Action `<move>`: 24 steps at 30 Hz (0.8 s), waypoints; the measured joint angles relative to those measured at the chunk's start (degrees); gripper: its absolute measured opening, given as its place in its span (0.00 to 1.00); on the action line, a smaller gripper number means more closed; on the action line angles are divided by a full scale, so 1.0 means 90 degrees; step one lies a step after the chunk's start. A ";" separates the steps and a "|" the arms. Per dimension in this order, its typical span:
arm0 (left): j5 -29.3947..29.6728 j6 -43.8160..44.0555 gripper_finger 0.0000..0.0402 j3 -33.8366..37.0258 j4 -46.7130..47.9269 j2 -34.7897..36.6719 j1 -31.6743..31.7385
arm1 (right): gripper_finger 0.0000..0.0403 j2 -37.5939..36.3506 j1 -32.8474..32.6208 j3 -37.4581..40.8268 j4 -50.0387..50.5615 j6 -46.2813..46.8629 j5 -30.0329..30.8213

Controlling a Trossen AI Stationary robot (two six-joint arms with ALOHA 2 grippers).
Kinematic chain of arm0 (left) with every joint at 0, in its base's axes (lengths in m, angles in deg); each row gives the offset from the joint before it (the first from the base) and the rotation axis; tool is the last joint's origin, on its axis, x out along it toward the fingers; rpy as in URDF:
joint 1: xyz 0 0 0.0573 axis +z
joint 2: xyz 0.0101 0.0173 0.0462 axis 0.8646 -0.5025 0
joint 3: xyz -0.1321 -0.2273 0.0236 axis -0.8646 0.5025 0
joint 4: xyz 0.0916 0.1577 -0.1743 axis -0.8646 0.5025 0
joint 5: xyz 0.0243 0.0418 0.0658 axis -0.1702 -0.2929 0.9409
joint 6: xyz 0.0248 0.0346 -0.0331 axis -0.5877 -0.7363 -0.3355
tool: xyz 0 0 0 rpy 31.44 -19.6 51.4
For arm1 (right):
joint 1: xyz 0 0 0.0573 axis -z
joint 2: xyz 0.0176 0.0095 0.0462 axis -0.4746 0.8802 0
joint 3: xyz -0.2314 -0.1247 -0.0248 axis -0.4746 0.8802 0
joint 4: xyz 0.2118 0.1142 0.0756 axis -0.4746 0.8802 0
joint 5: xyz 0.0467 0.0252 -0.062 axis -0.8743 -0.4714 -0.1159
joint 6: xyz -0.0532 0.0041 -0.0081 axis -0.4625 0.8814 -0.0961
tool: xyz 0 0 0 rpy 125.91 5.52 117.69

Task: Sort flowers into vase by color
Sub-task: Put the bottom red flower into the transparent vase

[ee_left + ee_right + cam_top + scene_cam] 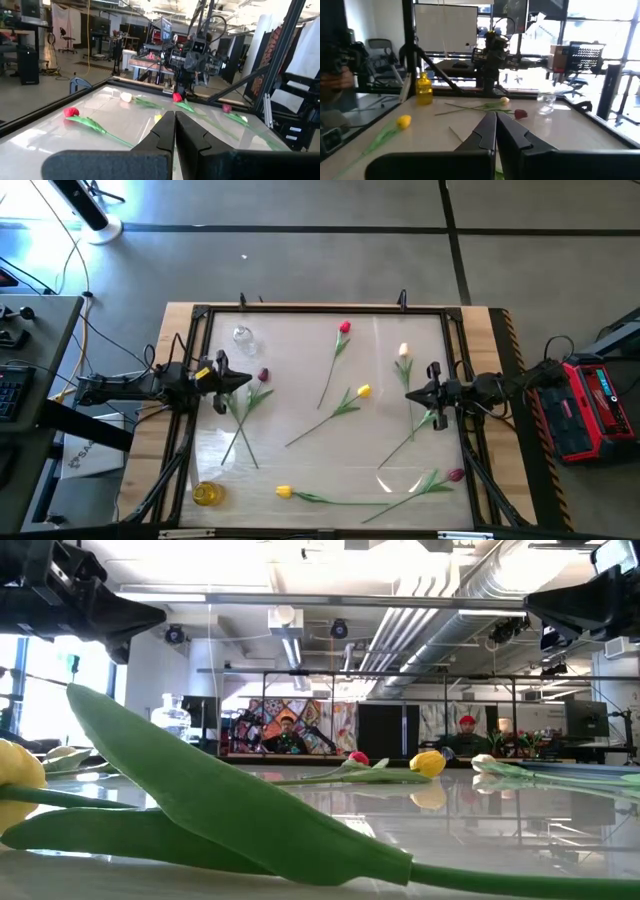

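- Here, the left hand (243, 379) hovers over the tabletop's (300, 470) left edge, fingers pressed together, empty.
- The right hand (411, 396) waits at the right edge, likewise closed and empty.
- The flowers (334, 412) lie scattered flat between them.

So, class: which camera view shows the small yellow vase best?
The right wrist view: the yellow vase stands upright and unobstructed at the table's edge. The high view shows it only from above, as a small yellow blob in a corner. The low and left wrist views do not show it.
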 joint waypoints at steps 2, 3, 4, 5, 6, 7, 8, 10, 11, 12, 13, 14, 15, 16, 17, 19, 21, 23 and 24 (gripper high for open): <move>0.0000 0.0000 0.00 0.0001 0.0015 -0.0002 0.0000 | 0.00 0.0000 0.0002 0.0000 -0.0166 -0.0081 0.0238; 0.0002 0.0000 0.00 0.0001 0.0007 -0.0002 0.0001 | 0.00 -0.0002 0.0002 0.0000 -0.0244 -0.0061 0.0284; 0.0009 0.0000 0.00 -0.0001 0.0000 -0.0002 -0.0001 | 0.00 -0.0002 0.0002 0.0000 -0.0318 0.0038 0.0291; 0.0055 -0.0002 0.00 0.0001 0.0002 -0.0002 -0.0001 | 0.00 -0.0002 0.0002 0.0000 -0.0364 0.0178 0.0287; 0.0138 0.0000 0.00 0.0001 0.0000 -0.0002 -0.0003 | 0.00 -0.0002 0.0002 0.0000 -0.0432 0.0342 0.0289; 0.0237 -0.0017 0.00 0.0001 -0.0008 -0.0002 -0.0003 | 0.00 -0.0002 0.0002 0.0000 -0.0486 0.0497 0.0291; 0.0390 -0.0117 0.00 0.0001 -0.0028 -0.0002 -0.0003 | 0.00 -0.0002 0.0002 0.0000 -0.0528 0.0638 0.0291; 0.0725 -0.0318 0.00 0.0001 -0.0105 -0.0002 -0.0003 | 0.00 -0.0002 0.0002 0.0000 -0.0559 0.0860 0.0312; 0.0866 -0.0365 0.00 0.0001 -0.0164 -0.0002 -0.0003 | 0.00 -0.0002 0.0002 0.0000 -0.0564 0.0885 0.0352; 0.0991 -0.0388 0.00 0.0001 -0.0215 -0.0002 -0.0001 | 0.00 -0.0002 0.0002 0.0000 -0.0567 0.0867 0.0437; 0.1078 -0.0388 0.00 0.0001 -0.0252 -0.0002 -0.0001 | 0.00 -0.0002 0.0002 0.0000 -0.0570 0.0860 0.0555; 0.1155 -0.0386 0.00 0.0001 -0.0287 -0.0002 -0.0001 | 0.00 -0.0002 0.0002 0.0000 -0.0572 0.0874 0.0708; 0.1270 -0.0391 0.00 0.0001 -0.0322 -0.0002 -0.0001 | 0.00 -0.0002 0.0002 0.0000 -0.0569 0.0946 0.0905; 0.1481 -0.0405 0.00 0.0001 -0.0373 -0.0002 -0.0003 | 0.00 -0.0002 0.0000 0.0000 -0.0564 0.1097 0.1193; 0.1761 -0.0451 0.01 0.0001 -0.0442 -0.0008 -0.0002 | 0.00 -0.0002 0.0000 0.0000 -0.0534 0.1373 0.1576; 0.2255 -0.0570 0.02 0.0001 -0.0615 -0.0036 0.0003 | 0.00 -0.0002 0.0002 0.0000 -0.0362 0.2276 0.2447; 0.2480 -0.0617 0.04 0.0001 -0.0652 -0.0055 0.0001 | 0.00 -0.0002 0.0002 0.0000 -0.0018 0.3074 0.3057; 0.2509 -0.0615 0.06 0.0000 -0.0626 -0.0096 0.0001 | 0.00 0.0011 0.0002 -0.0003 0.0249 0.3407 0.3359; 0.2507 -0.0619 0.06 0.0001 -0.0629 -0.0122 0.0001 | 0.00 0.0048 0.0002 -0.0010 0.0260 0.3492 0.3413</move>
